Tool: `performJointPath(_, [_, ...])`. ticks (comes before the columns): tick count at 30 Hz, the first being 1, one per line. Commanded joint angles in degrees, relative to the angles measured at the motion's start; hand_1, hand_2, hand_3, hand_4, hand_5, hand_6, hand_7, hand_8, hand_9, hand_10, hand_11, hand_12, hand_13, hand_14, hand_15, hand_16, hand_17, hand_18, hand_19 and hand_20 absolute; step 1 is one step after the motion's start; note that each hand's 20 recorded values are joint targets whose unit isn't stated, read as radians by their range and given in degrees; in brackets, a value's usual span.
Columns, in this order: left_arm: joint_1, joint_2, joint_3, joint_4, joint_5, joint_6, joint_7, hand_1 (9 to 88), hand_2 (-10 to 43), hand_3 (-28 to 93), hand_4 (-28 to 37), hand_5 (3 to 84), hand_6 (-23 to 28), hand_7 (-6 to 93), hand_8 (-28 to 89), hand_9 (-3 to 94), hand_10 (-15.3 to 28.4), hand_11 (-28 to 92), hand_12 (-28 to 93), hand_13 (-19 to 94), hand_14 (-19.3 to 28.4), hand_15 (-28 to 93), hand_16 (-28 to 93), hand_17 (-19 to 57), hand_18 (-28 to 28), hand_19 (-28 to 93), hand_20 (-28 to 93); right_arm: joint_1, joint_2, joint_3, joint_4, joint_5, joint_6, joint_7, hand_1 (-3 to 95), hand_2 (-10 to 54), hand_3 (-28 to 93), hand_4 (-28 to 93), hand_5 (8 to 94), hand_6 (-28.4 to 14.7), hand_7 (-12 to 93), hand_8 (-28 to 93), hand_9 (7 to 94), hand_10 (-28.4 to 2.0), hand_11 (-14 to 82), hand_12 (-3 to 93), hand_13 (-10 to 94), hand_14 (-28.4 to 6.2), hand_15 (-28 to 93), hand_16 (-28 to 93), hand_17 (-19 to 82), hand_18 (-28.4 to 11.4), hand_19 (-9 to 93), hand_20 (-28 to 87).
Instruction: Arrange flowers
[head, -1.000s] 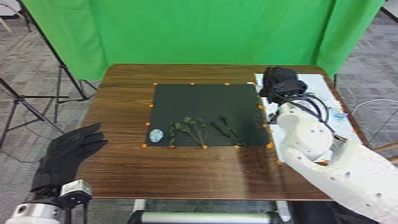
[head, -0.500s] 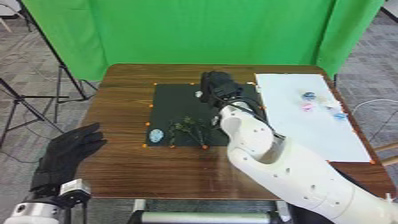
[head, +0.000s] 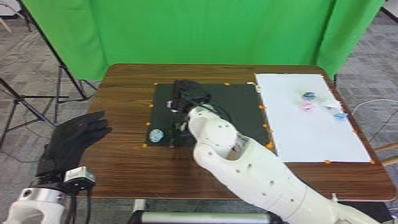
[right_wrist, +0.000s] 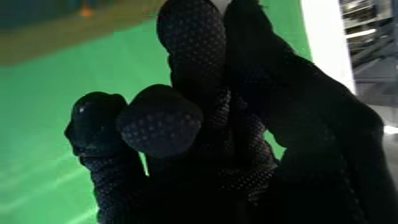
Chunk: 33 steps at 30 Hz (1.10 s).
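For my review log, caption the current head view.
Flower arranging: right hand over the dark mat, small flowers lying on the white sheet.

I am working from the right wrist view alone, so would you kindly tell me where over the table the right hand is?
Observer: In the head view, the right hand is over the far left part of the dark mat.

Operator: Thank you. Are there any small pieces off the mat?

Observer: Yes, a pink piece and a blue piece lie close together on the white sheet, to the right of the mat.

Operator: And what is at the mat's near left corner?

Observer: A pale blue oval piece lies there.
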Motion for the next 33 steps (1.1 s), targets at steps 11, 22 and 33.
performJointPath(11, [-2.3,3.18,2.0,0.94,-1.32,0.03,0.97,27.6,4.5,82,-19.9,44.2,12.9,19.7,-11,39.1,21.9,38,10,27,28.0,66,-15,-9.3,22.4,60,9,0.8,-4.2,0.1,4.3,4.7,0.6,6.9,50.1,-8.4,73,-28,80.9,-1.3,23,6,85.7,-10.4,36.0,28.1,79,-4.4,73,22,47,-20.0,93,30])
performJointPath(22, [-2.6,4.08,2.34,1.35,-2.36,0.15,1.46,27.6,4.5,82,-20.0,44.1,12.8,19.8,-11,39.2,21.8,38,10,27,27.8,66,-14,-9.3,22.4,61,9,1.1,-5.1,0.9,3.9,6.8,-0.4,8.2,43.0,-9.5,73,-28,73.4,-2.8,21,1,79.1,-11.8,36.9,22.0,74,-6.0,75,22,44,-19.2,93,26])
performJointPath(33, [-2.3,6.38,3.17,1.42,-4.28,1.4,3.58,27.7,4.5,82,-19.9,44.2,12.8,19.7,-11,39.2,21.8,38,10,27,28.0,66,-14,-9.3,22.4,61,9,1.7,-5.0,0.0,3.9,8.5,0.6,9.3,40.0,-9.5,75,-28,72.0,-3.0,21,-11,77.4,-12.4,37.4,20.9,73,-6.5,75,21,43,-19.0,93,25])
